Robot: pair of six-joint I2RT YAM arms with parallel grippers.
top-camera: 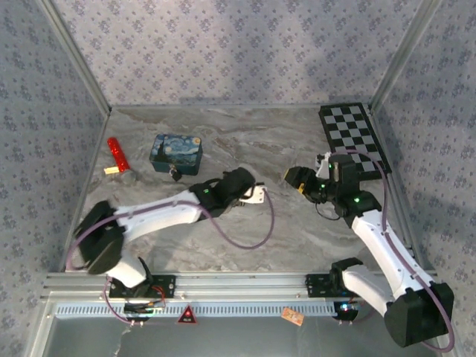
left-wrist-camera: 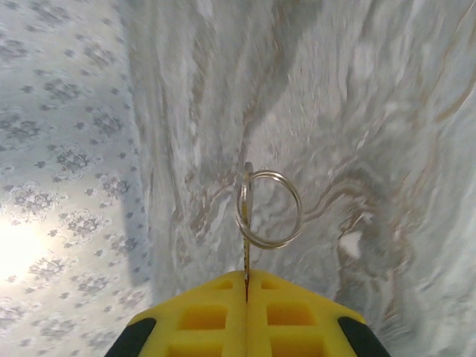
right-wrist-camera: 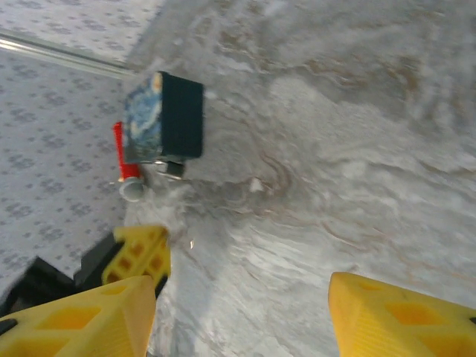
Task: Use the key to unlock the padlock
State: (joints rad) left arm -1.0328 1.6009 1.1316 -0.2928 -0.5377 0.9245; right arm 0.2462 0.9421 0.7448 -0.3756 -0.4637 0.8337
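Right gripper (right-wrist-camera: 245,301) hangs, jaws apart, over the marble table (top-camera: 245,141). Blue box (top-camera: 177,154) sits far left, the padlock (top-camera: 175,173) at its near side. Left gripper (left-wrist-camera: 246,281) is clamped on the key (left-wrist-camera: 246,253), whose ring (left-wrist-camera: 300,210) sticks out beyond it.

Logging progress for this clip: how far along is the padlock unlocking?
Done: the thin, ringed metal key is pinched in the shut left gripper. In hand: that arm holds it over the marble tabletop, apart from the blue painted tin box. Left: reach what looks like the small dark padlock at the box's front, insert the key and turn. The right gripper is open and empty.
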